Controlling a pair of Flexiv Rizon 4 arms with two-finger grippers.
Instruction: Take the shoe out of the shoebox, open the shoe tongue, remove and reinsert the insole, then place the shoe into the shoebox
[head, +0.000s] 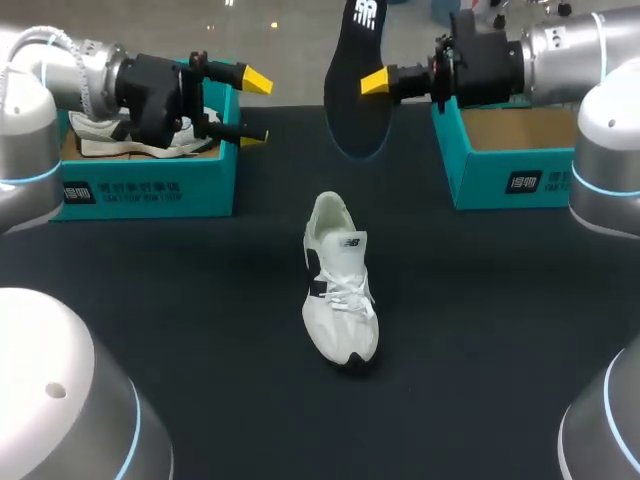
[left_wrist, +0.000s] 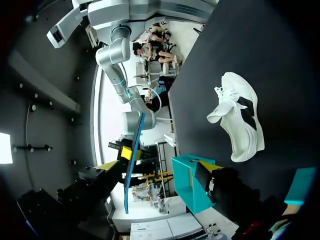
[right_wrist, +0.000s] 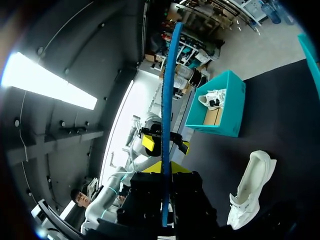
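Now your right claw (head: 372, 82) clamps the insole (head: 360, 110), the shoe (head: 340, 295) at its 6 o'clock, heel nearest. Your left claw (head: 255, 110) gapes.

Silver arms (head: 45, 70), blue joint rings (head: 30, 180), black wrists (head: 150, 90), yellow-tipped fingers (head: 257, 80)

The table (head: 180, 300) was lit evenly from above, and its dark cloth was rendered matte. Only a faint, soft shadow was cast round the white shoe (head: 340, 295), which was rendered bright. Pale highlights were thrown on the silver shells of the left arm (head: 25, 110) and right arm (head: 605, 110). In both wrist views the near foreground was left in deep shade
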